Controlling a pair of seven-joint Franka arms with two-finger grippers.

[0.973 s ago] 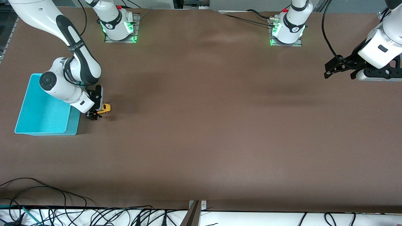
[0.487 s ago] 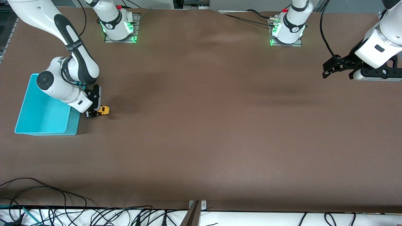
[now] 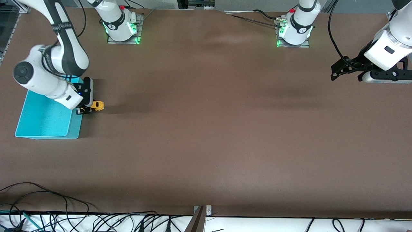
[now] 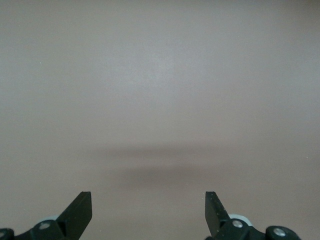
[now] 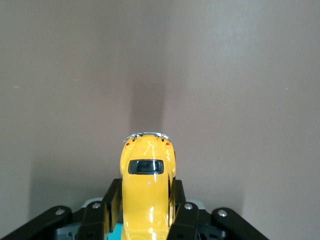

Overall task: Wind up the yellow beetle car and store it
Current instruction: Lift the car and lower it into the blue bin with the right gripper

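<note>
So the yellow beetle car (image 3: 96,106) was clamped lengthwise in the right gripper (image 3: 84,110) beside the turquoise bin (image 3: 45,120) (probably lifted); left gripper (image 3: 347,70) was parked wide open, empty.

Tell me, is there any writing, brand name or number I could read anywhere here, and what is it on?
None can be read with confidence.
Right arm: white lettering on its black band, too small to read.
Each arm base: a round mark that might be a number, too blurred to be sure.
Yellow beetle car, held in the right hand: no lettering visible.
Turquoise bin: plain.
</note>
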